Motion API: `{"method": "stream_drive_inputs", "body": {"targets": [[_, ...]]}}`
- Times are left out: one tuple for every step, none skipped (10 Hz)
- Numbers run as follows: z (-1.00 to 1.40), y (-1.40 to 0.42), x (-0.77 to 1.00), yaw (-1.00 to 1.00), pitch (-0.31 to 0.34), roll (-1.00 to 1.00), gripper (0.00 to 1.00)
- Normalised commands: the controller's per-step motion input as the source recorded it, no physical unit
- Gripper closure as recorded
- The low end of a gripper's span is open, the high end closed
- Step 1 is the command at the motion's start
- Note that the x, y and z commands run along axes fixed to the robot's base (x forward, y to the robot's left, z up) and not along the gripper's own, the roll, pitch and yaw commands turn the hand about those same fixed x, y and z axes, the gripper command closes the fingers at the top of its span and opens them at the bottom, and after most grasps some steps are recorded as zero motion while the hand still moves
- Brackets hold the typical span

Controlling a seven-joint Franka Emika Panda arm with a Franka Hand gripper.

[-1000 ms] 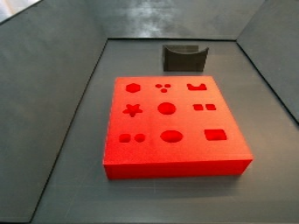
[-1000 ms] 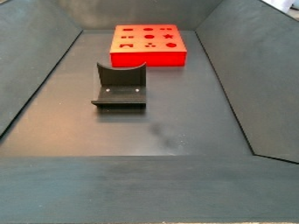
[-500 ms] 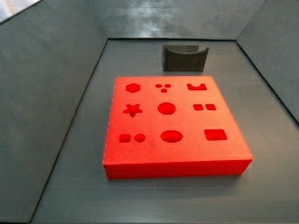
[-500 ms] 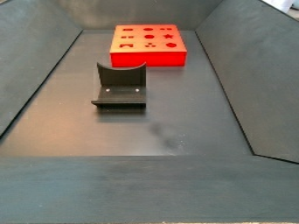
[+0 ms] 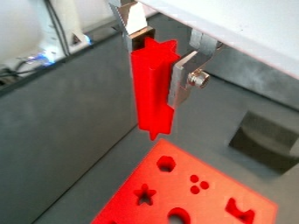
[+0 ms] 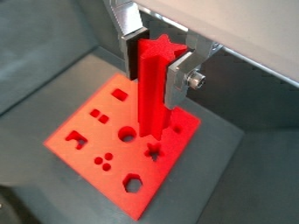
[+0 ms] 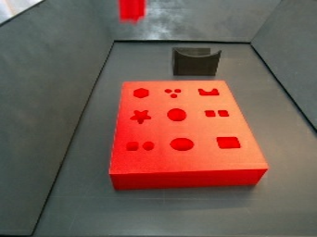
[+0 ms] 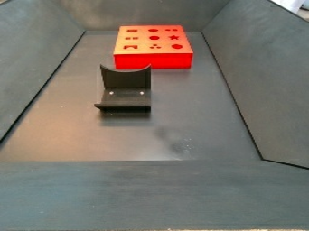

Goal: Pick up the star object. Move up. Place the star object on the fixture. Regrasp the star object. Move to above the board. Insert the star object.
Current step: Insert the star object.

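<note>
- Up in the air, the two-finger silver gripper holds the long red star-section bar between its flat plates, and the bar hangs down well clear of the board.
- In both wrist views the jaws stand narrow, pressed against the sides of the bar; the same grip shows at the gripper with the star object pointing straight down.
- The star's pointed end profile shows at the top of the bar, between the plates.
- One silver finger carries a screw head on its outer face; the plate on the far side sits against the bar's opposite flank.
- Below the bar lies the flat red board with shaped cut-outs, resting on the dark grey floor of the bin.
- In a side view, only a red patch of the star object shows at the top edge, above and behind the board; the gripper itself is out of that picture.
- The star-shaped recess lies open, near the board's left edge in that side view.
- The dark L-shaped fixture stands on the floor just beyond the board's far edge, bare.
- From the opposite side camera, the fixture sits nearer, with the board behind it and apart from it.
</note>
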Motion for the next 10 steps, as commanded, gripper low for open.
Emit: {"method": "stream_drive_inputs", "body": {"targets": [[-0.81, -0.07, -0.30, -0.76, -0.143, -0.09, 1.00], [-0.80, -0.06, -0.21, -0.83, -0.123, -0.09, 1.00], [-0.61, -0.21, -0.11, -0.85, -0.219, -0.07, 1.00], [-0.49, -0.27, -0.04, -0.78, -0.164, -0.07, 1.00], [-0.44, -0.27, 0.00, -0.68, -0.167, -0.12, 1.00], [-0.49, -0.28, 0.15, -0.58, -0.140, -0.09, 1.00], [0.00, 0.00, 0.00, -0.01, 0.000, 0.00, 1.00], [-0.18, 0.00, 0.00, 0.00, 0.000, 0.00, 1.00], [-0.52, 0.00, 0.39, 0.10, 0.000, 0.07, 1.00], [-0.64, 0.00, 0.51, 0.13, -0.004, 0.09, 1.00]]}}
